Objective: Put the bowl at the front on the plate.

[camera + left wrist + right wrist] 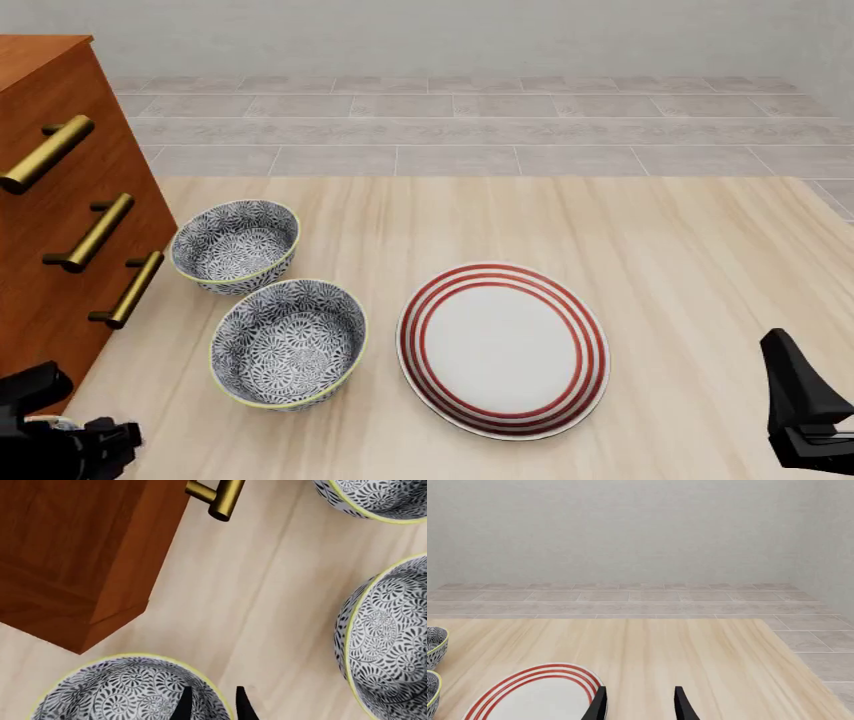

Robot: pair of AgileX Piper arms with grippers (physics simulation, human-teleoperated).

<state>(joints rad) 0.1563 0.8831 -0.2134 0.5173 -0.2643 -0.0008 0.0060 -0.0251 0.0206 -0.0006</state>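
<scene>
Bowl [120, 690], blue-and-white floral, yellow-green rim: upright on the counter [667, 260], mouth facing up. It is round, so I log no long axis. It sits at the near left edge of the counter, just off the corner of the wooden cabinet [73, 555]. In my front view the left arm covers it almost wholly.

Left hand [213, 707]: directly over that bowl's rim, fingers [243, 707] parted, one inside the wall and one outside. I see a gap between the inner finger and the rim, so I record it as released, nothing gripped.

Second bowl [290, 342]: same pattern, upright, next one farther out, just left of the plate and apart from it.

Third bowl [236, 243]: same pattern, upright, farthest of the row, close to the second.

Plate [503, 350]: white, three red rings, lying flat near mid-counter.

Cabinet handles [127, 290]: brass bars, facing the bowls.

Right hand [639, 705]: fingers spread wide, holding nothing, low at the near right, well to the right of the plate.
</scene>
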